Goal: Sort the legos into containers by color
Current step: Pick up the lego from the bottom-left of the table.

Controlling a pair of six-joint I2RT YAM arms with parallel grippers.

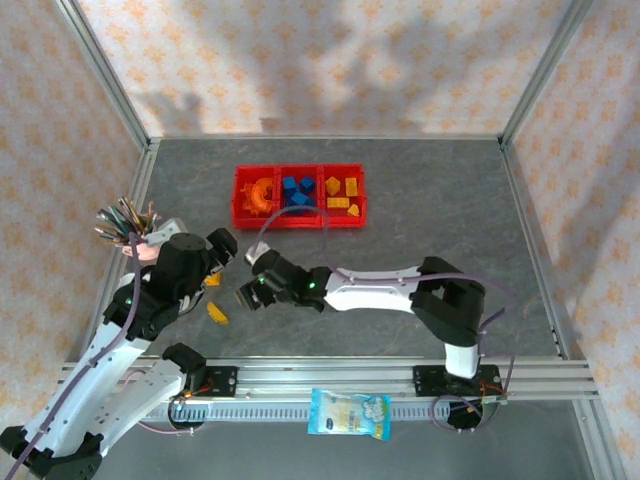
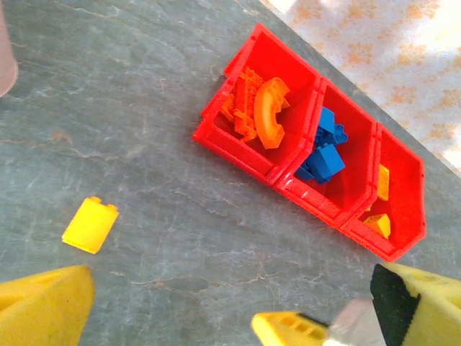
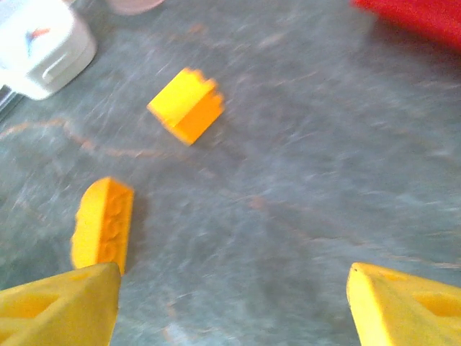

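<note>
The three joined red containers (image 1: 298, 222) (image 2: 288, 182) stand at the back of the table. Orange legos with a curved arch (image 2: 269, 109) fill the left bin, blue cubes (image 2: 324, 155) the middle one, yellow blocks (image 1: 340, 192) the right one. Two loose legos lie on the table: a yellow-orange block (image 3: 186, 104) (image 1: 212, 280) and a long yellow brick (image 3: 103, 223) (image 1: 217, 314). My right gripper (image 3: 232, 288) (image 1: 247, 294) hovers open just right of the long brick, nothing between its fingers. Open too, my left gripper (image 2: 230, 303) (image 1: 222, 246) is above bare table, a yellow brick (image 2: 90, 225) to its left.
A pink cup of pens (image 1: 135, 228) stands at the left edge beside the left arm. A snack packet (image 1: 349, 413) lies on the front rail. Walls close the table on three sides. A yellow finger of the other arm (image 2: 292, 329) pokes into the left wrist view.
</note>
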